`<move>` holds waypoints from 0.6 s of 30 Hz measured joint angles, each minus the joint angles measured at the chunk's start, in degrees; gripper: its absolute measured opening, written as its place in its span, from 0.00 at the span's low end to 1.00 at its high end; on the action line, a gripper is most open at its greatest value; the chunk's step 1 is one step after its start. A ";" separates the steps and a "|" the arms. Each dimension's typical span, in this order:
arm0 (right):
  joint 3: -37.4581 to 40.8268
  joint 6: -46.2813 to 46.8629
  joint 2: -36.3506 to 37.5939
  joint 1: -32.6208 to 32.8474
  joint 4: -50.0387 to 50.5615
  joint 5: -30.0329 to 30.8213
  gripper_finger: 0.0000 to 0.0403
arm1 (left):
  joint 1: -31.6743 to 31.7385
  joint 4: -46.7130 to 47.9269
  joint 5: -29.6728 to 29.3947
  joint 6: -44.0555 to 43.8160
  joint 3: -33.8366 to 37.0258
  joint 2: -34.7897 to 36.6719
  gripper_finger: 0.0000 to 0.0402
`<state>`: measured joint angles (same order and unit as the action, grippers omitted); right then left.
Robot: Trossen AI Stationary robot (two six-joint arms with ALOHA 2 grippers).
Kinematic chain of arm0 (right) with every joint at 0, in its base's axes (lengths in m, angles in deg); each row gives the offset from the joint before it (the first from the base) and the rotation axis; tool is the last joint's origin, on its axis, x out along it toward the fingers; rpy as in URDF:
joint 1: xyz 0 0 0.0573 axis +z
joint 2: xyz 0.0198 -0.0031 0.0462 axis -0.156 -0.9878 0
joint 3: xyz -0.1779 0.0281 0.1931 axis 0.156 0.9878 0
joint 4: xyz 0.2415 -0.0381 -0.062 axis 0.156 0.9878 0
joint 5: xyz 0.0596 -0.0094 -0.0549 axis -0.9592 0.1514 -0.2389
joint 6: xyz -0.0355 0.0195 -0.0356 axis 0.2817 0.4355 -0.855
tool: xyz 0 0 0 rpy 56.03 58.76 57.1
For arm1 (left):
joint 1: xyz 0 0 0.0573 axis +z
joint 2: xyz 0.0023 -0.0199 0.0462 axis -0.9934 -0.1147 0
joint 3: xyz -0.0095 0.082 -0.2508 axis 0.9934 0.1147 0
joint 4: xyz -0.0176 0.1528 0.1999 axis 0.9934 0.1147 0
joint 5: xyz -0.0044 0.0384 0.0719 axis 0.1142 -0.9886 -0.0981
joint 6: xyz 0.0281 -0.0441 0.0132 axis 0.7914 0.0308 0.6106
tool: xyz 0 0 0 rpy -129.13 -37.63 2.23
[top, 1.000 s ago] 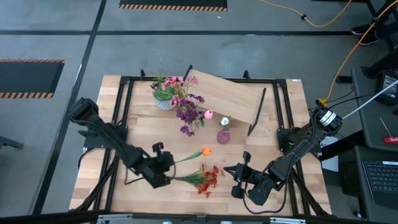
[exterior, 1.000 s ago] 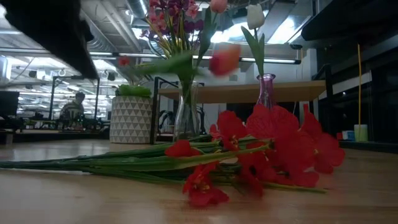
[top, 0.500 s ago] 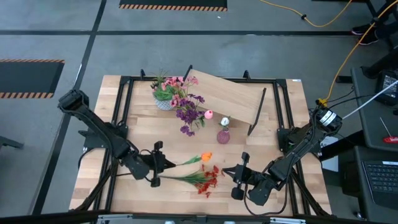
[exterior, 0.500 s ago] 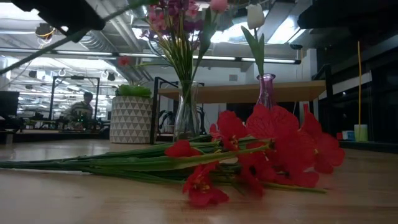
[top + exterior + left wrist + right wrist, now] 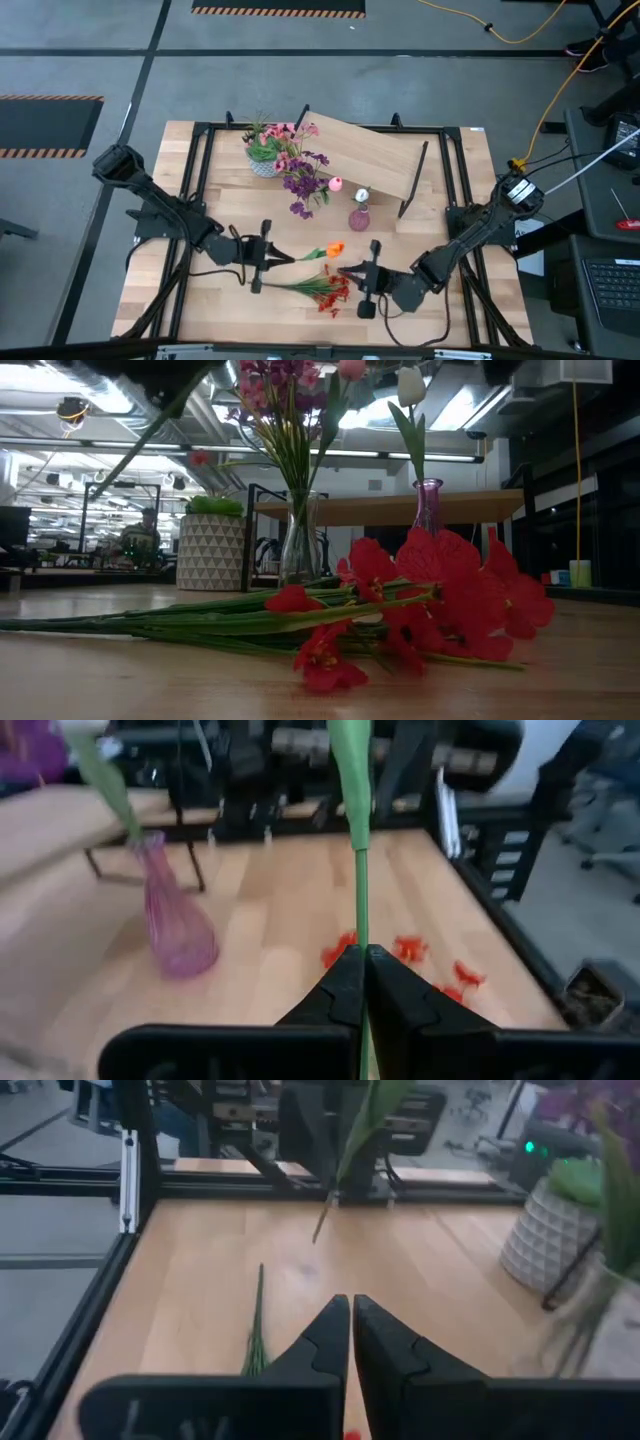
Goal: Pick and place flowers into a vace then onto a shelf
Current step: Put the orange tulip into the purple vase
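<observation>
Orange flower lifted in my left gripper, right gripper empty beside the red bunch.

My left gripper (image 5: pixel 268 257) is pinched on the green stem of the orange flower (image 5: pixel 332 248), holding it above the worktop (image 5: pixel 440 230) left of centre. My right gripper (image 5: pixel 367 279), fingers pressed together on nothing, hovers just right of the red-orange bunch (image 5: pixel 330 288) lying near the front edge. Further back stand the pink vase (image 5: pixel 359 218) with a white bloom, the clear vase of purple sprays (image 5: pixel 303 182), the potted plant (image 5: pixel 263 158) and the shelf (image 5: pixel 365 153).

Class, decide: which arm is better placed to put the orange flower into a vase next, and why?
Left. The left gripper is shut on the orange flower stem, lifted; the right gripper is shut, empty, by the red-orange bunch.
</observation>
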<state>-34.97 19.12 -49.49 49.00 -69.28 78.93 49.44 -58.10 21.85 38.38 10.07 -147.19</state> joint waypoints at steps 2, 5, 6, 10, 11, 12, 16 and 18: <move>0.00 -3.45 -1.19 -1.42 -3.75 -2.17 0.07 | 0.93 -2.42 2.09 2.08 -0.02 0.01 0.00; 0.00 -6.81 -2.01 -3.49 -7.46 -5.42 0.12 | 2.21 -4.87 3.74 5.33 -0.02 0.01 0.00; 0.00 -7.23 -2.01 -4.07 -8.42 -6.16 0.15 | 2.52 -5.43 4.12 6.13 -0.02 0.01 0.00; 0.00 -11.68 -2.01 -5.39 -11.61 -6.99 0.25 | 3.31 -6.51 4.49 7.57 -0.02 0.01 0.00; 0.00 -12.71 -2.01 -5.69 -12.74 -7.63 0.28 | 3.45 -6.66 4.53 7.94 -0.02 0.01 0.00; 0.00 -13.38 -2.01 -5.98 -13.68 -8.74 0.31 | 3.55 -6.92 4.52 8.28 -0.02 0.01 0.00; 0.00 -14.84 -2.02 -7.54 -18.44 -14.47 0.40 | 3.86 -11.43 5.15 11.50 -0.04 -1.31 0.00; 0.00 -15.41 -2.01 -8.49 -20.09 -16.43 0.44 | 4.07 -14.25 7.10 13.03 -0.04 -2.45 0.00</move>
<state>-34.97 3.72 -51.50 40.52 -89.37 62.50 53.51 -72.35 28.95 51.41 10.03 -149.64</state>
